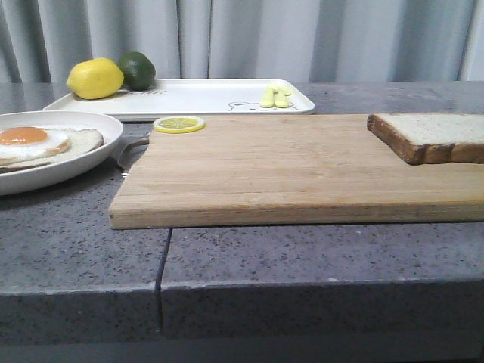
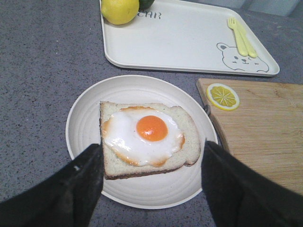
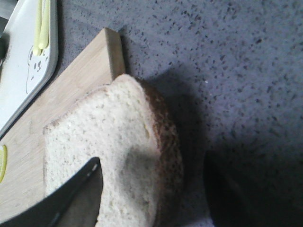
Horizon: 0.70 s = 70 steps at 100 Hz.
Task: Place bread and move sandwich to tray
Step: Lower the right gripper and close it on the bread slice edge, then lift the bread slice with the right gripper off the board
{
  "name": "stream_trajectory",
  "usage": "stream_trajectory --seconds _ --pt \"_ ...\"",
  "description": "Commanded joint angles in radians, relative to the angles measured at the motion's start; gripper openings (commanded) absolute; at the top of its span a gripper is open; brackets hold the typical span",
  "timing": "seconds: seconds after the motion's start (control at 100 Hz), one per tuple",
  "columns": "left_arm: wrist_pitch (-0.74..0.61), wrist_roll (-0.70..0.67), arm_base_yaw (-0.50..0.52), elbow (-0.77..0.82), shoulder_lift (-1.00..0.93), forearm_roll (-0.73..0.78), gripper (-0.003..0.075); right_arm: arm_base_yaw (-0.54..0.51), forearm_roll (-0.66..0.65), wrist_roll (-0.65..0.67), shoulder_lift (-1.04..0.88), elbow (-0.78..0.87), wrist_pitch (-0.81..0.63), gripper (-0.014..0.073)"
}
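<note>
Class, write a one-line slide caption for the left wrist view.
Open left gripper hovers over the egg-topped sandwich on its round white plate, beside the tray.

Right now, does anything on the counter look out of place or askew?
Yes. The bread slice sits at the right edge of the bamboo cutting board, and the right wrist view shows it hanging past that edge. A lone lemon slice lies on the board's far left corner.

Soft even light, faint shadows, right wrist view blurred up close (dark shadow beside the bread [image 3: 113, 156])
</note>
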Motion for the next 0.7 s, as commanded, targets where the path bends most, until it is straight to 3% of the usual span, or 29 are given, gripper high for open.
stream_trajectory --seconds 0.0,0.44,0.69 --pt "-0.061 -0.006 0.003 -0.036 0.005 -0.025 0.0421 0.012 0.037 -0.018 -0.018 -0.024 0.042 0.0466" --pt "-0.061 -0.006 0.003 -0.036 0.005 -0.025 0.0421 0.066 0.039 -0.028 0.012 -0.024 0.033 0.0456" --pt "-0.061 -0.006 0.003 -0.036 0.005 -0.025 0.0421 0.066 0.037 -0.028 0.013 -0.022 0.012 0.0165"
